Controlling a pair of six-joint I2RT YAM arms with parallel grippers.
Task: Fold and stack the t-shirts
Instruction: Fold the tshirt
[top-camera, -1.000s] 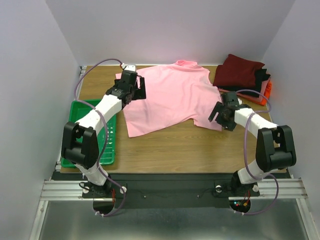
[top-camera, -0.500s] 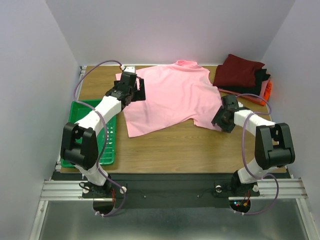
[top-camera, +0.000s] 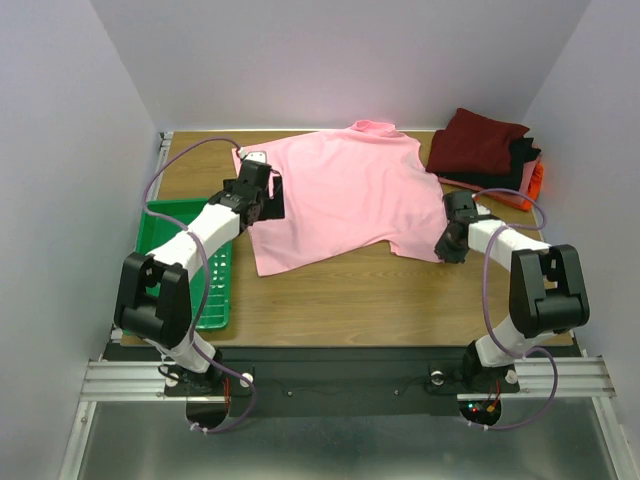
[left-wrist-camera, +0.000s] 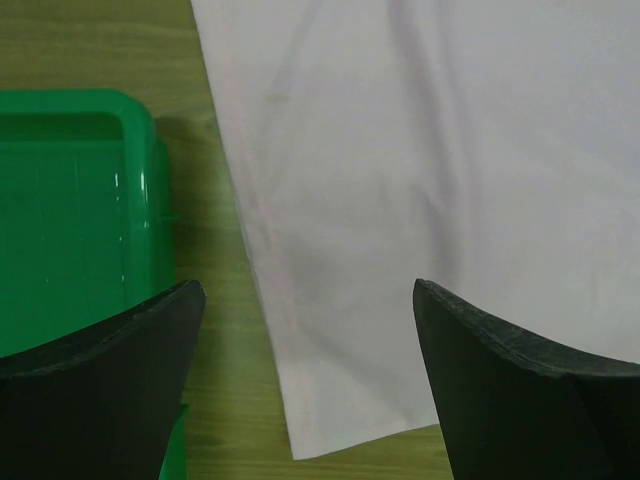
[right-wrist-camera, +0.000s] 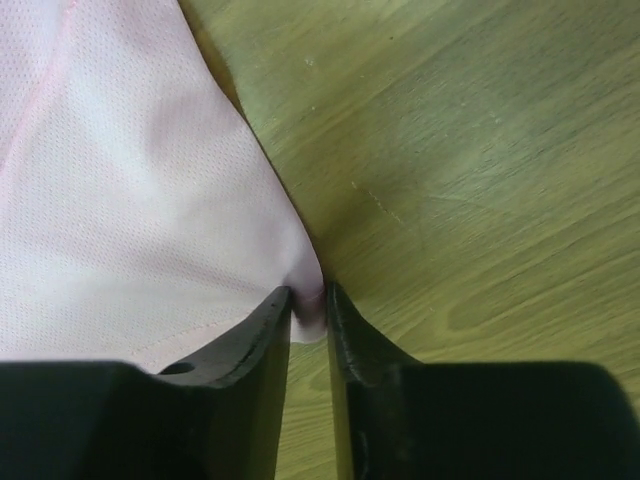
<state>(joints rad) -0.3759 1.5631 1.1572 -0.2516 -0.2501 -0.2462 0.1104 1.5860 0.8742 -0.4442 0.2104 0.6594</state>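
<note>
I record the right end effector (right-wrist-camera: 308, 300) clamped on the pink t-shirt (top-camera: 340, 195) corner; left end effector (left-wrist-camera: 305, 292) spread wide over its edge.

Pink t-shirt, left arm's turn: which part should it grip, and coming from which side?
Probably the left border of the pink t-shirt, from above on the green tray side. The shirt lies flat on the table, so only an edge offers the jaws a lip. The left gripper hangs open across that border; the right gripper pinches the opposite corner.
</note>
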